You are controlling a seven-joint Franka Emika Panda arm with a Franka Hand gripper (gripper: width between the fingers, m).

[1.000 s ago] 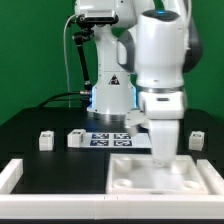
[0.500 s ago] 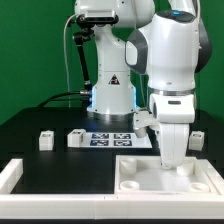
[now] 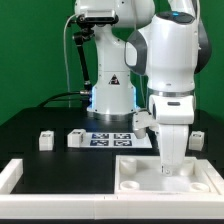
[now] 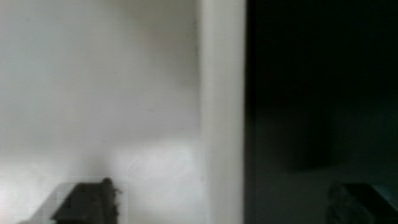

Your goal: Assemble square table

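Note:
The square table's top is a large white panel (image 3: 140, 180) lying at the front of the exterior view's right. My gripper (image 3: 173, 166) points straight down at the panel's right part, and the white wrist hides the fingers there. In the wrist view the gripper (image 4: 222, 204) is open. One dark fingertip (image 4: 84, 202) hangs over the white panel (image 4: 107, 100), the other (image 4: 366, 203) over the black table, with the panel's edge (image 4: 222, 100) between them. Three short white legs (image 3: 44, 140) (image 3: 76, 137) (image 3: 197, 138) lie on the table behind the panel.
The marker board (image 3: 110, 140) lies flat in front of the robot's base (image 3: 110, 100). A low white border wall (image 3: 12, 172) runs along the front and the exterior view's left of the black table.
The arm has moved toward the exterior view's right along the panel, then stayed put over the last half second. The legs lie where they were, but the panel has moved to the right.

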